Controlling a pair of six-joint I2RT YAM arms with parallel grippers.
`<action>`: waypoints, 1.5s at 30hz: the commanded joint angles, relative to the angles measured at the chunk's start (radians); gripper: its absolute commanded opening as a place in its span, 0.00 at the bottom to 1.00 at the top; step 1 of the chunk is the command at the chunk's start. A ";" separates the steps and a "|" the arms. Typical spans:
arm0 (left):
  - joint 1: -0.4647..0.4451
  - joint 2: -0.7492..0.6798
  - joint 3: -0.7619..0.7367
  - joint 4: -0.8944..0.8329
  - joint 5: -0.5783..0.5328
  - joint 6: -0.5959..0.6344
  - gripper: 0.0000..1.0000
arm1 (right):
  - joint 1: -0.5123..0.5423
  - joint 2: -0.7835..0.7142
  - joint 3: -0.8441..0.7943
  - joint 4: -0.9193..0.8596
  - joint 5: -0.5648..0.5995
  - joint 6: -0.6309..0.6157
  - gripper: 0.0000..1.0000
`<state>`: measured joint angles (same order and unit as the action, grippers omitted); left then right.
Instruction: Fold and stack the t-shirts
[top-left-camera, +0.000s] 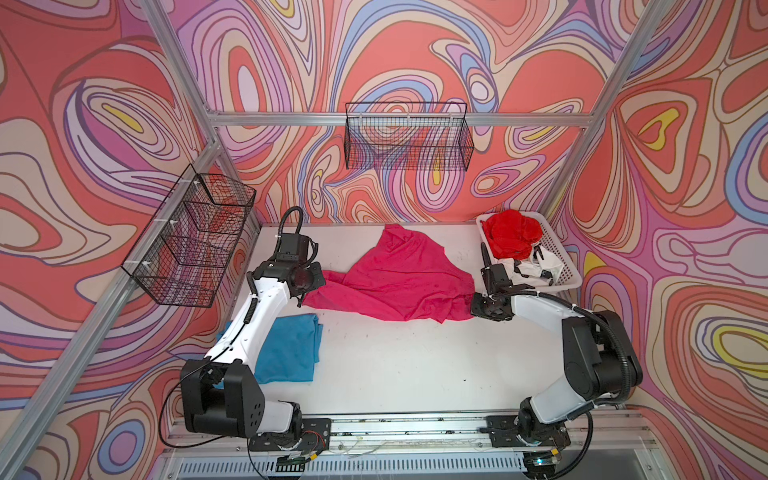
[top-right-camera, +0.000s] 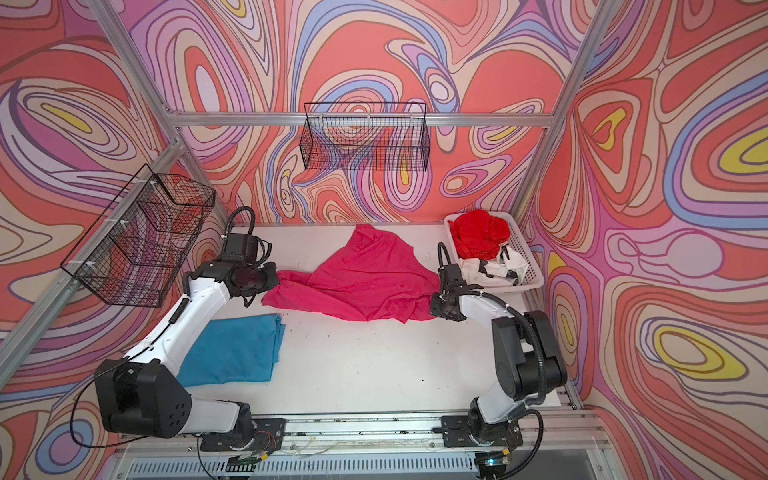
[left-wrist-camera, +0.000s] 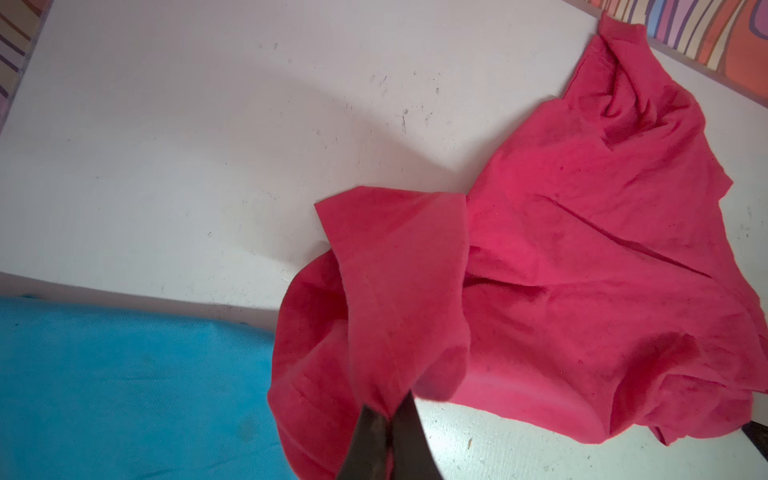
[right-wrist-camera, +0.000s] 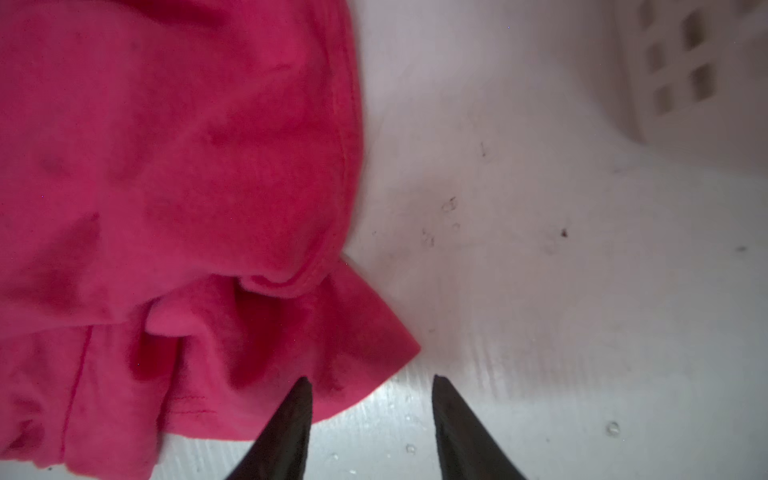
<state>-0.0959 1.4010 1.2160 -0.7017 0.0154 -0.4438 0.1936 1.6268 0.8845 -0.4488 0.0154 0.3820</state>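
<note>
Magenta-pink soft cloth t-shirt (top-left-camera: 399, 274) lies crumpled and unfolded mid white table (top-left-camera: 395, 374). The left jaws are pinched shut on one edge; the right jaws stand apart at the opposite hem, gripping nothing. The teal-blue cloth t-shirt (top-left-camera: 286, 349) looks folded already. The bright red cloth t-shirt (top-left-camera: 511, 235) and black-marked white t-shirt (top-left-camera: 525, 270) wait in the white plastic basket (top-left-camera: 559, 253).

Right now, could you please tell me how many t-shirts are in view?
4: magenta-pink t-shirt crumpled mid-table; teal-blue t-shirt folded front left; red t-shirt and white t-shirt in the basket, back right. More may hide beneath those.
</note>
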 joint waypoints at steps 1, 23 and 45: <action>0.010 -0.019 0.031 -0.027 -0.023 0.013 0.00 | 0.028 0.056 0.019 0.009 0.043 -0.007 0.48; 0.015 -0.063 0.078 -0.104 0.096 -0.014 0.00 | 0.016 -0.250 0.366 -0.418 0.244 -0.075 0.00; -0.179 -0.334 -0.374 -0.102 0.359 -0.343 0.00 | -0.092 -0.551 0.476 -0.767 0.431 0.061 0.00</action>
<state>-0.2424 1.0798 0.8677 -0.8162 0.3378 -0.7052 0.1104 1.0851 1.3399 -1.1599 0.3561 0.4114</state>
